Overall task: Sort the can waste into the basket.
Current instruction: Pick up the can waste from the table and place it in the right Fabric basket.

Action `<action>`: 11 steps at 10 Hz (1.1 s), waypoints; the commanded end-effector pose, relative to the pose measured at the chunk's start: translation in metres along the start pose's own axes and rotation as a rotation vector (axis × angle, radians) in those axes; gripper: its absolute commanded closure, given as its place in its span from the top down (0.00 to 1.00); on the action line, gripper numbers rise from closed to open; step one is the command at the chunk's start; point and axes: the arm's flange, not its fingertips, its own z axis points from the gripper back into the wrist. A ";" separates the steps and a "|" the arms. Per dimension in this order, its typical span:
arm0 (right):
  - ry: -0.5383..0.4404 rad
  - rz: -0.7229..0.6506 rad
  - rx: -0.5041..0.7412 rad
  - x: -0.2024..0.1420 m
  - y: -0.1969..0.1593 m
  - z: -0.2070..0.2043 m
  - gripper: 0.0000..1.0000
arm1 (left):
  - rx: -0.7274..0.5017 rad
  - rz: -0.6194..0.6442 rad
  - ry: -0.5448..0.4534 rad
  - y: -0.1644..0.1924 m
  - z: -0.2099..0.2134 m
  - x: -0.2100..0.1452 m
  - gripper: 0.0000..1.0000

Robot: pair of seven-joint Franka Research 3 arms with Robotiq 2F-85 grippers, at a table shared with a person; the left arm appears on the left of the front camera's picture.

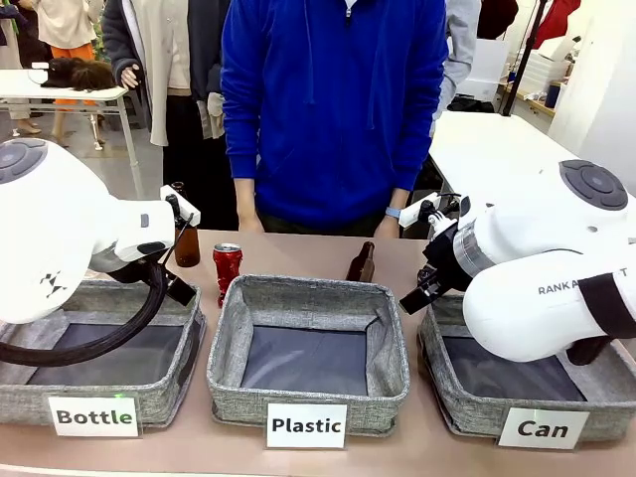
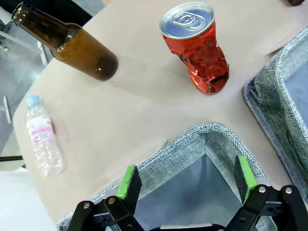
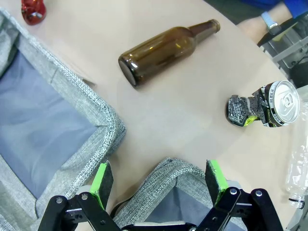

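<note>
Hovering over Bottle basket (image 2: 204, 131) corner, your left tool (image 2: 186, 173) stands wide open, holding nothing. Red can (image 2: 195, 53) stands on bench (image 2: 144, 106) at 12 o'clock from it, dented, clear of the fingers. Brown bottle (image 2: 72, 43) at 10 o'clock. Your right tool (image 3: 158, 172) also spread wide, empty, above Can basket (image 3: 144, 192) rim. Black-and-silver can (image 3: 262, 109), crushed, sits on bench at 2 o'clock from that tool. You have both cans outside Can basket.
</note>
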 end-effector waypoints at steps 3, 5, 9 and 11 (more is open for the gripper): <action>-0.046 -0.062 0.156 0.004 -0.020 0.103 1.00 | -0.166 0.104 -0.030 -0.004 0.115 0.000 1.00; -0.028 -0.119 0.329 -0.037 -0.045 0.172 1.00 | -0.368 0.086 -0.038 0.015 0.168 -0.041 1.00; -0.295 -0.627 0.668 -0.180 -0.149 0.225 1.00 | -0.840 0.478 -0.320 0.171 0.198 -0.180 1.00; -0.466 -0.859 0.783 -0.266 -0.205 0.224 1.00 | -0.909 0.664 -0.543 0.212 0.194 -0.249 1.00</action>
